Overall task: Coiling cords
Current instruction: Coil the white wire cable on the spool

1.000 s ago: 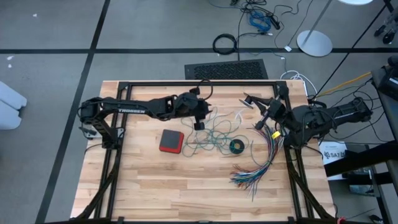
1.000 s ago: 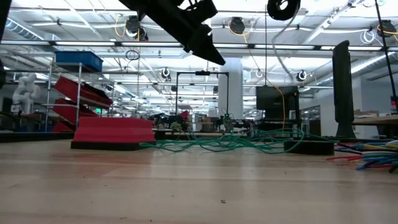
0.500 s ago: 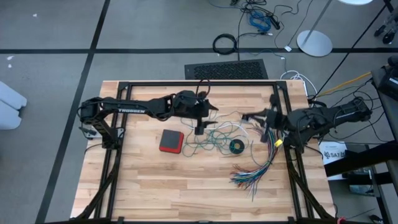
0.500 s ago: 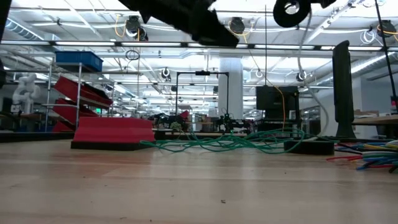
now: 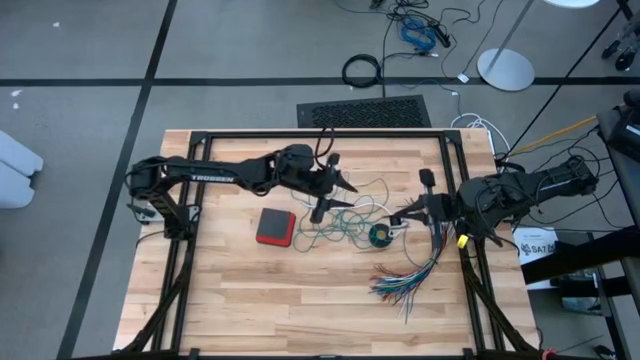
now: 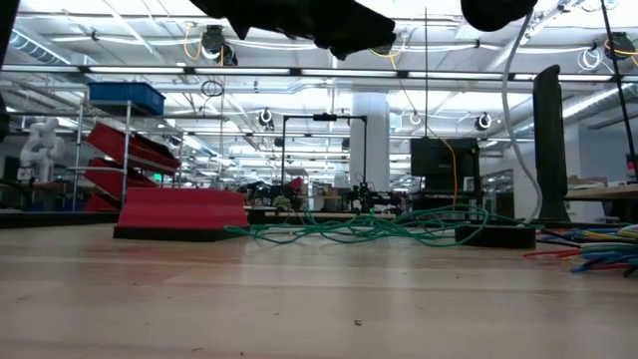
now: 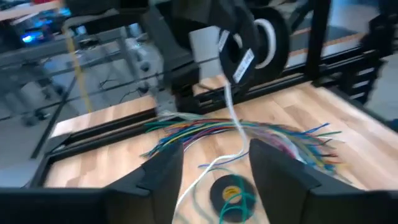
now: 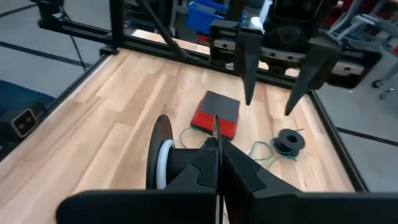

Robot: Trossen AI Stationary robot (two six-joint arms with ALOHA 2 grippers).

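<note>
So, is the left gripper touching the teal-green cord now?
Apart. The low view shows it: the left gripper hangs high above the table, with clear air between its open jaws and the teal-green cord lying on the wood.

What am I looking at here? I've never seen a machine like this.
Two robot arms work at a wooden table. One camera looks down from above, one sits at table height, and one rides on each wrist. On the table lie a green cord, a red box, a black ring and coloured wires. The right tool is shut on the white cord, up above the table. The left tool hangs open, holding nothing.
</note>
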